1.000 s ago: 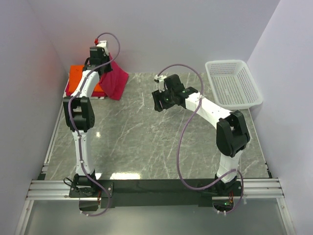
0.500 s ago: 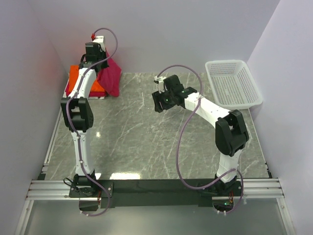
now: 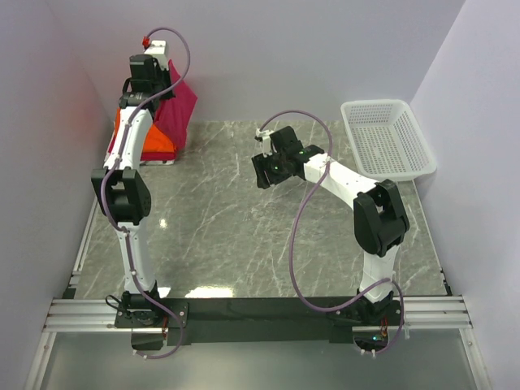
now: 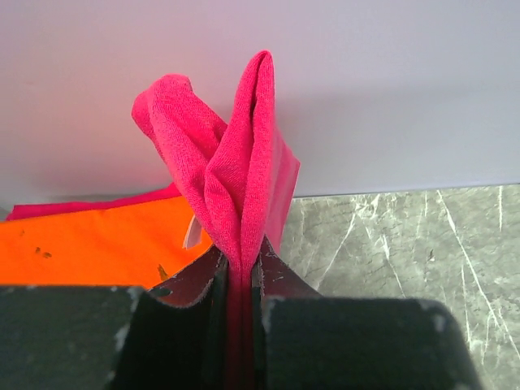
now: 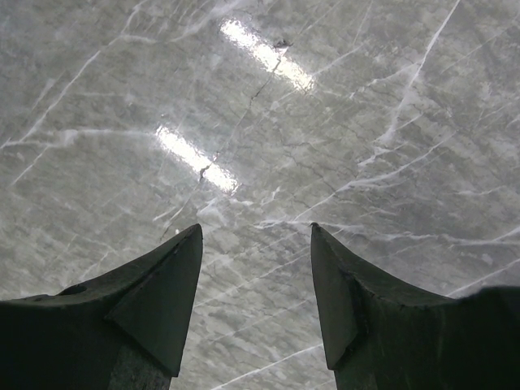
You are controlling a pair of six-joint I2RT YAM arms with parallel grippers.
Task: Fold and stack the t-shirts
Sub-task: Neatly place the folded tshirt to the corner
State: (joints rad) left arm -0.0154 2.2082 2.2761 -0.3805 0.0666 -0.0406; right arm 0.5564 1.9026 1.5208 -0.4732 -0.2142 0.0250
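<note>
Top view: the left gripper [image 3: 153, 75] is holding the pink t-shirt [image 3: 175, 110] up at the table's 10 o'clock corner, against the back wall [image 3: 284, 49]. The shirt is hanging as a bunched, roughly triangular drape, with its lower edge coming down just beside the orange t-shirt [image 3: 127, 130], which is lying flat and folded in that same corner.

Left wrist view: the left gripper [image 4: 240, 264] is pinching narrowly on a thick fold of the pink t-shirt [image 4: 244, 162]. Two soft lobes of knit cloth are standing up above the fingers. The orange t-shirt [image 4: 89, 244] is lying at 9 o'clock of the fingers, with a thin pink-red edge showing behind it.

The right gripper [image 3: 262, 169] is hovering over the middle of the table [image 3: 244, 236], with its jaws standing wide and nothing between them [image 5: 256, 236]; only bare marbled surface is showing beneath.

Room: the table is lying open from the centre out to 6 o'clock. The white basket [image 3: 388, 104] is sitting at 2 o'clock, close beside the right arm.

Against one second ago, the left arm is reaching higher and further towards 11 o'clock, and the shirt is now off the table edge. The right arm is barely shifting.
</note>
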